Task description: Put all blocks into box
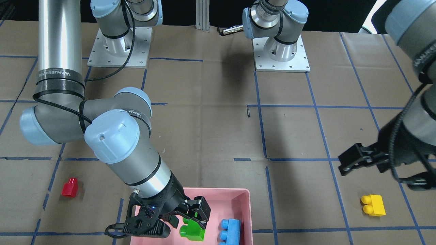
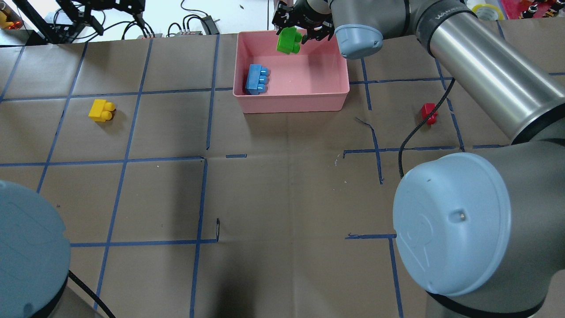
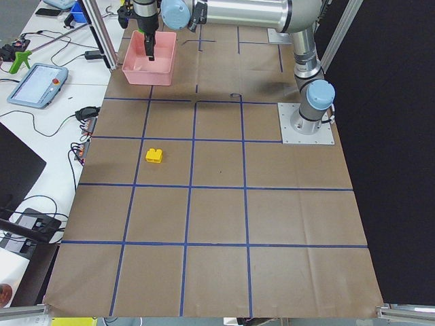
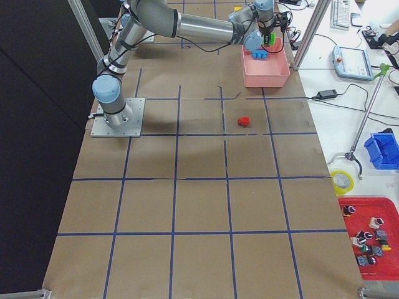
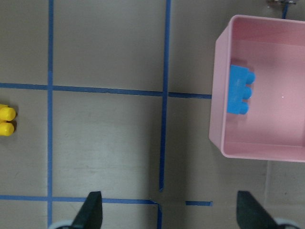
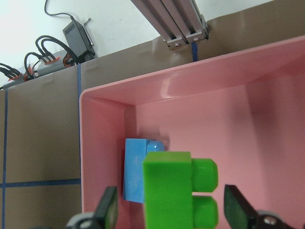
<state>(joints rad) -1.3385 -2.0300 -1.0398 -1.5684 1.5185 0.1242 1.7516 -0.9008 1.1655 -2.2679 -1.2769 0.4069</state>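
My right gripper point(image 2: 300, 32) hangs over the pink box point(image 2: 291, 104), at its far side. In the right wrist view the green block point(image 6: 178, 191) lies between the open fingers point(image 6: 110, 210), and pink shows in a gap on its left side. I cannot tell whether it rests on the box floor. The light-blue block point(image 2: 257, 79) lies in the box by its left wall. The yellow block point(image 2: 101, 110) lies on the paper far left of the box. The red block point(image 2: 428, 113) lies to the box's right. My left gripper point(image 5: 172, 212) is open and empty, above the paper between the yellow block point(image 5: 6, 120) and the box point(image 5: 217, 119).
Brown paper with blue tape lines covers the table point(image 2: 282, 198). Cables and power bricks point(image 2: 194, 24) lie behind the box past the table's far edge. An aluminium post point(image 6: 171, 24) stands just behind the box. The right arm's long link point(image 2: 476, 66) passes above the red block.
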